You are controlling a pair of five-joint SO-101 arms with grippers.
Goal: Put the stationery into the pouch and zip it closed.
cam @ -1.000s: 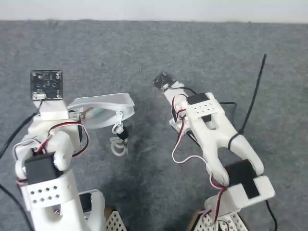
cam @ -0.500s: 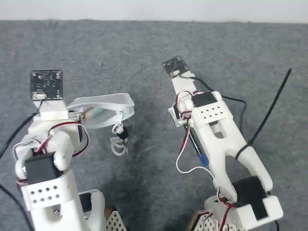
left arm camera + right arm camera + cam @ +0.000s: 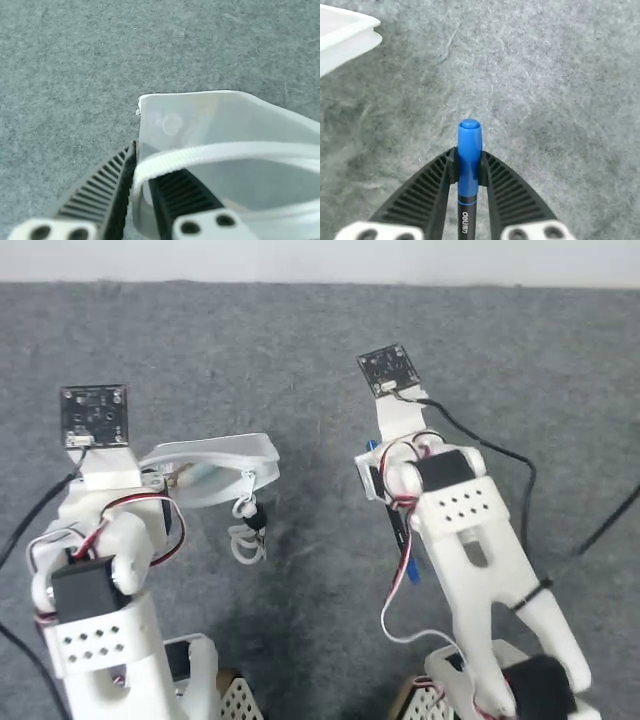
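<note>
Inside the right gripper (image 3: 468,156), clamped tight, sits the blue pen (image 3: 469,140), cap poking out

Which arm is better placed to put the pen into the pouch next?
Right. The right gripper is shut on the pen; the left gripper pinches the pouch at its rim, so it isn't free.

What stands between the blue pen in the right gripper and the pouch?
Nothing visible does. Only bare grey mat lies between the pen and the pouch; the pouch's white cord loops hang at its end toward the pen.
</note>
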